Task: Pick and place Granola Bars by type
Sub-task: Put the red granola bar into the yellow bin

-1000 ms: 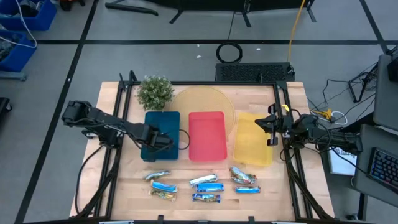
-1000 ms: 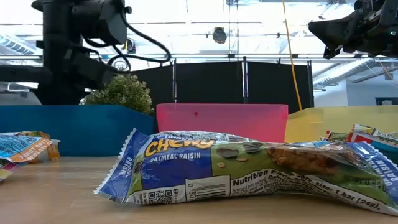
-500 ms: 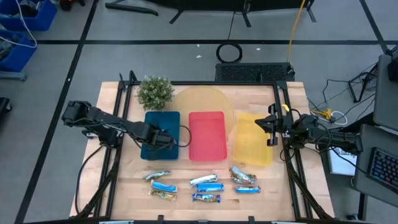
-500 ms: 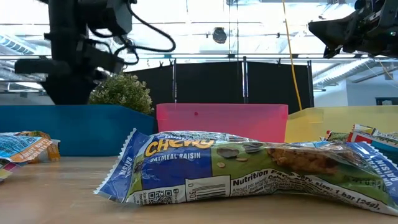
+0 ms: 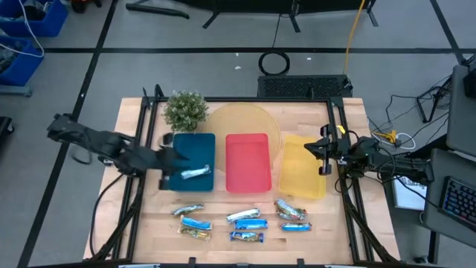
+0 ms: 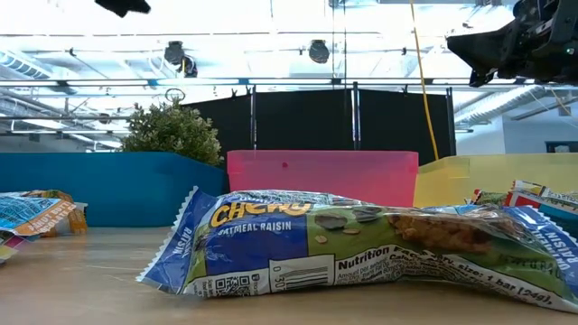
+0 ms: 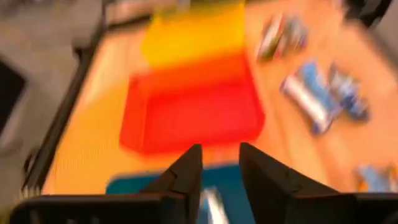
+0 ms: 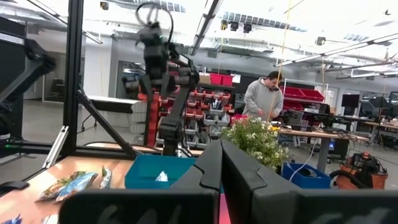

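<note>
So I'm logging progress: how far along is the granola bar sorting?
One bar lies in the blue tray. Nothing is in hand: the left gripper is open at that tray's edge, and the right gripper waits shut over the yellow tray. At least eight bars are left on the table; the red tray holds none.

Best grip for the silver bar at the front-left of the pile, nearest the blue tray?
Probably top-down, across the narrow middle of the silver bar. It lies flat on the table, long axis roughly left-right, with bare wood on the side toward the blue tray. The left tool is closest.
</note>
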Controlling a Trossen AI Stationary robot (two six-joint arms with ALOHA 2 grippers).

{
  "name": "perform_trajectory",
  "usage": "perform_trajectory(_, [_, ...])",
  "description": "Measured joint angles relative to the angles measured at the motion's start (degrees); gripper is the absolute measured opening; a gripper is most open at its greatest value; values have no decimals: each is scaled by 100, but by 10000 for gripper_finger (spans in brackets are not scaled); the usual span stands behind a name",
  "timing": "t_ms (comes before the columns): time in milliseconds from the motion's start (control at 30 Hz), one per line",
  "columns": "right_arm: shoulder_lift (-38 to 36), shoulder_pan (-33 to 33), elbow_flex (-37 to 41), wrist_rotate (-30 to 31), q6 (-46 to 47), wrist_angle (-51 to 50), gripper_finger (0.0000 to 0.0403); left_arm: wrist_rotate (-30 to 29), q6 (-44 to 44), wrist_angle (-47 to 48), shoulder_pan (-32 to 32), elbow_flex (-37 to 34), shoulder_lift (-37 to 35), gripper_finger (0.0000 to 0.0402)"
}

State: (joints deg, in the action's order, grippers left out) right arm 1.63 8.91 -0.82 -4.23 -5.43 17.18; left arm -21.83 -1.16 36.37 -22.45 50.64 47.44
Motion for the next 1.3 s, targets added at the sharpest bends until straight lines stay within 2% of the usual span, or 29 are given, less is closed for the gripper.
perform_trajectory(133, [40,1,-2,-2,0,-90,0,98,751,-1605,-19,-1154,-1040,31])
perform_trajectory(200, [79,2,-1,-2,0,-119,0,130,995,-2496,30,-1809,-1378,9])
perform_trajectory(333, [206,0,-2,-3,-57,-134,0,778,1722,-4164,132,-3059,-1748,15])
perform_trajectory(567, [456,-3,-4,105,-97,-46,0,1196,1155,-5497,547,-4378,-1866,7])
perform_trajectory(700, [590,-3,-41,1119,-599,204,0,1133,1278,-5999,712,-4774,-1871,4])
perform_trajectory(767, [685,0,-185,1353,-847,99,0,1131,1392,-6057,801,-4834,-1870,10])
perform_trajectory(867, [969,-99,-573,1598,-911,-518,0,1129,1591,-6068,910,-4836,-1869,18])
perform_trajectory(967, [1435,-420,-1304,2468,-979,-1063,0,1127,1784,-6058,972,-4836,-1866,15])
perform_trajectory(1133, [2774,-1345,-2669,3703,-880,-2508,0,1123,2116,-6066,1044,-4836,-1864,4])
perform_trajectory(1300, [4440,-2489,-4257,5332,-557,-3811,0,1010,2165,-6066,1057,-4836,-1864,28])
